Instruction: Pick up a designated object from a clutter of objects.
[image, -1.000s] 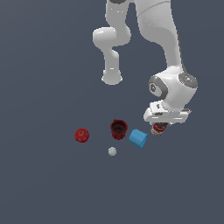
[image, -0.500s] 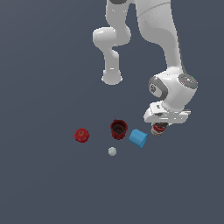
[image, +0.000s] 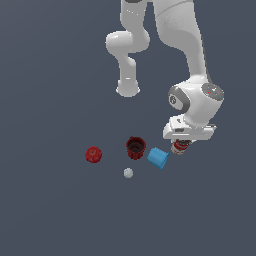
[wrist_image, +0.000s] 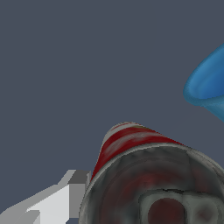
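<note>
No writing can be read anywhere; the can's (wrist_image: 131, 146) label shows only blurred red and white bands, no letters or numbers.

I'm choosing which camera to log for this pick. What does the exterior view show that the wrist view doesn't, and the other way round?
Only the exterior view shows the whole arm, the red fruit, the dark red cup and the tiny white ball, all apart from one another.

Only the wrist view shows the can's dark metal top close up, and one grey finger of the tool beside it.

Both show the red-white can at the tool, though the exterior view mostly hides it, and the light blue cup lying near it.
</note>
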